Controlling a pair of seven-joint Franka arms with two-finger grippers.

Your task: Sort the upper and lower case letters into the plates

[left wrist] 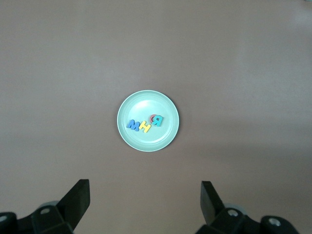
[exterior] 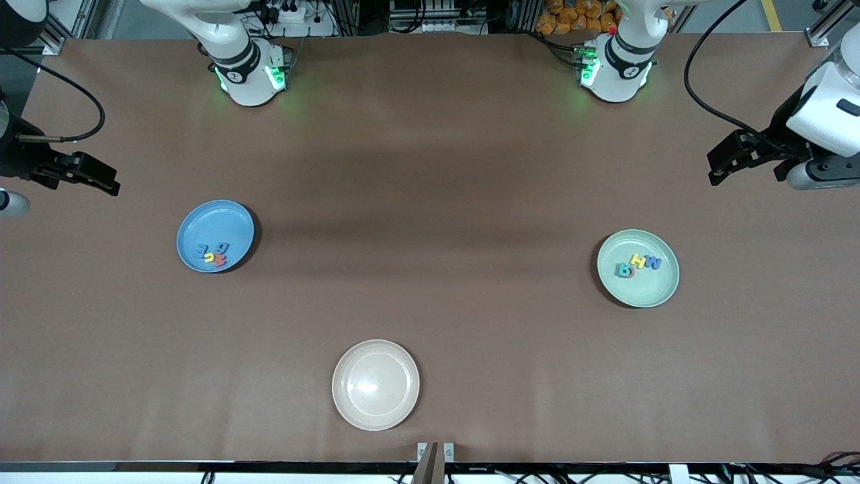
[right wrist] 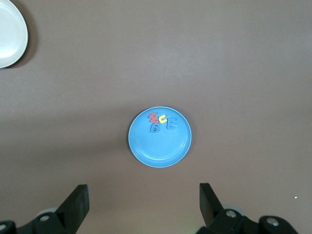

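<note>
On the blue plate (exterior: 201, 228): four foam letters (exterior: 211, 254), light, soft; pinch across thin edges.
On the mint plate (exterior: 655, 289): four more letters (exterior: 639, 265).
Left gripper (exterior: 746, 156), right gripper (exterior: 80, 173): high over the table's ends, wide open, empty.

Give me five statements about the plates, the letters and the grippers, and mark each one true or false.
1. The blue plate holds letters. True.
2. The cream plate holds letters. False: nothing lies in it.
3. The green plate stands toward the left arm's end of the table. True.
4. The left gripper is shut on a letter. False: it is open, holds nothing and hangs high over the table, the green plate with its letters in its wrist view.
5. The right gripper touches the blue plate. False: it is open, high above the table.
</note>
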